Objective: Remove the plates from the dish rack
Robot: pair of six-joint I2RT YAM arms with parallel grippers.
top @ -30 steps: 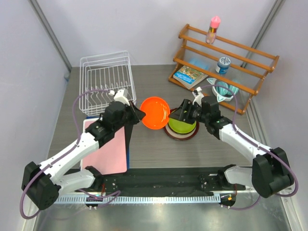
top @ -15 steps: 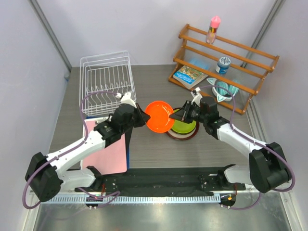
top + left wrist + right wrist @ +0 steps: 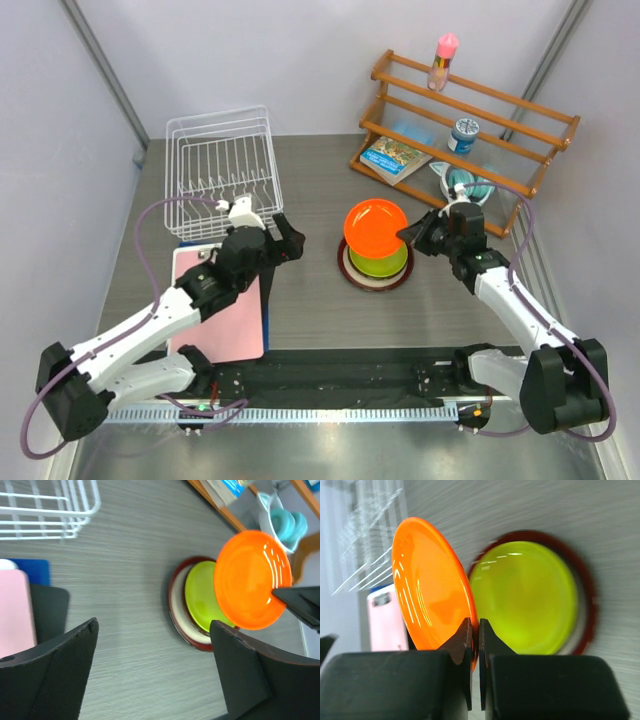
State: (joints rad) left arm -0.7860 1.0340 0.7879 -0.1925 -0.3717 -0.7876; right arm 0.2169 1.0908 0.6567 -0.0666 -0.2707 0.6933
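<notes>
**Once Passed Across, Held by 1 Edge Over the Stack**

Because gripped only at the rim, treat the small glossy orange round plate (image 3: pixel 427 590) as apt to swing or slip: light, stiff, smooth-glazed, likely to chip if dropped. Clamped at its lower edge between the 2 fingers of the right gripper (image 3: pixel 474 630), tilted steeply, hanging above the smaller lime green plate (image 3: pixel 525 597) without touching it. Best held right there on the lip, seated deep between the pads, then levelled before going down. Beneath, lime green nested in the large cream plate with dark maroon rim (image 3: pixel 375 284), flat on the grey table (image 3: pixel 310 180). No plates visible among the prongs of the white wire dish rack (image 3: pixel 217 116).

Against 0.5 s ago: then flanked by both grippers at mid-table. Now released by the left gripper (image 3: pixel 152 630), jaws wide apart and empty, drawn back toward the pink clipboard (image 3: pixel 220 310). Carried rightward over the stack.
</notes>
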